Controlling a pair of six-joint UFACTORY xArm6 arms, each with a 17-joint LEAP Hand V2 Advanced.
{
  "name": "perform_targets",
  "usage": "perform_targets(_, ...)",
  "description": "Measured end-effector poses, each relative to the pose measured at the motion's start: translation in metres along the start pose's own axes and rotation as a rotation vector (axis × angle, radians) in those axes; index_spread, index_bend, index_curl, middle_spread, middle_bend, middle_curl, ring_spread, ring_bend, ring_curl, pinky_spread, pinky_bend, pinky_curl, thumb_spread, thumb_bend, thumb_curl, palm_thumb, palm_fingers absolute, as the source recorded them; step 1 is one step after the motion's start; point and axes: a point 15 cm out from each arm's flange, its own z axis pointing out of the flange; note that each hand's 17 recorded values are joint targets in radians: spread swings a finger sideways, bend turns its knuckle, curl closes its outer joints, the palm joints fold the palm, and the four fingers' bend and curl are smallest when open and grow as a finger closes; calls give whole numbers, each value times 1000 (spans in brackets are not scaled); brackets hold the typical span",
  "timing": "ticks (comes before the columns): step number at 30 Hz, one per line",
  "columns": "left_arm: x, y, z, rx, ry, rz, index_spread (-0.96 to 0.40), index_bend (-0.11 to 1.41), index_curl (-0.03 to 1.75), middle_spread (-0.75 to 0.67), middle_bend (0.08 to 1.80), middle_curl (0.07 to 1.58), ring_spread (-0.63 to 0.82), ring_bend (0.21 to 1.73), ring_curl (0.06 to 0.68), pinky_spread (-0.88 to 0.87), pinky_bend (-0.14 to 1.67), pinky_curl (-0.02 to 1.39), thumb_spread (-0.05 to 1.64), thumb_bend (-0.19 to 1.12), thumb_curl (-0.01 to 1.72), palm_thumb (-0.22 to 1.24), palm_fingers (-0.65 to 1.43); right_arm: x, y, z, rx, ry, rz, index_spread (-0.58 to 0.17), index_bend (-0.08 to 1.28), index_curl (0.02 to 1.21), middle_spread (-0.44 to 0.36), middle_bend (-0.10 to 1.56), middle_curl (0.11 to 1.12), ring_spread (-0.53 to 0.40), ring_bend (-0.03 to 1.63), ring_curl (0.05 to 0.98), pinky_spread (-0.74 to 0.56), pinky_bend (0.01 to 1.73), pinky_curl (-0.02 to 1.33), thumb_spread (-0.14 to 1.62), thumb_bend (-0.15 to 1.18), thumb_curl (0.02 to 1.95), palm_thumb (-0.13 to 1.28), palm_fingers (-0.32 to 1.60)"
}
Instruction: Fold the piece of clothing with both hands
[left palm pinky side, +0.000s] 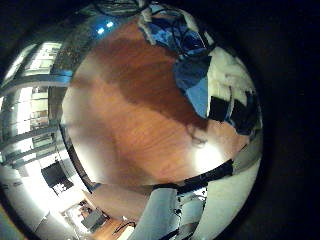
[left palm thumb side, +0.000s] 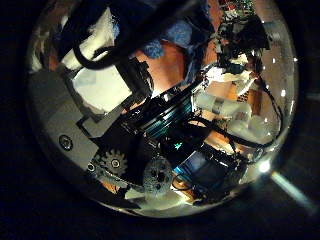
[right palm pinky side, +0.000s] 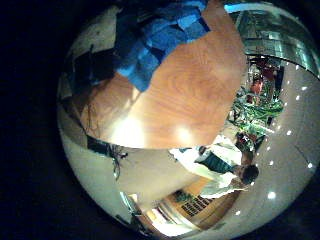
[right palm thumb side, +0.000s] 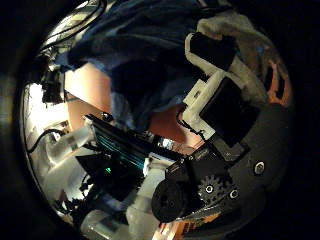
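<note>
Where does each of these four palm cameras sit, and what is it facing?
Left little finger side: on the left palm, facing the wooden table and blue clothing; a hand shows by the cloth.
Left thumb side: left palm, mostly its own left hand.
Right little finger side: right palm, facing table and clothing.
Right thumb side: right palm, its own right hand over the cloth.
Shared: all four show the blue clothing.
</note>
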Motion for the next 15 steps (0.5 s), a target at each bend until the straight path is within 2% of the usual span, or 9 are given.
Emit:
perform_targets(5,-1,13,-15,16,-10,3,-756,258,1421,-622,889,1001,-475,1265,519,-675,966,742,1072,-15,622,752,1079,2,-9,-56,93,-19,8,-296,1069,812,-191,1191,891,-268,1298,791,-235,1254,863,1206,-10,544,982,1050)
perform_targets(9,-3,17,-24,19,-22,4,-752,254,1424,-623,886,997,-475,1258,518,-674,966,746,1071,-16,619,748,1084,4,-13,-66,116,-17,14,-287,1066,820,-183,1190,887,-268,1289,801,-234,1239,882,1201,-32,547,940,1045)
perform_targets(11,-2,17,-28,23,-23,4,-750,252,1426,-625,889,998,-475,1256,517,-673,966,747,1071,-15,619,748,1085,3,-12,-65,114,-18,10,-291,1015,802,-178,1166,864,-262,1270,785,-251,1204,865,1207,-41,531,878,1058)
perform_targets(15,-2,17,-27,21,-24,4,-746,248,1429,-626,884,995,-475,1253,517,-674,969,748,1071,-15,617,747,1088,-3,-9,-65,116,-9,-14,-330,800,744,-196,1048,790,-273,1223,714,-348,1130,790,1198,-36,482,764,999)
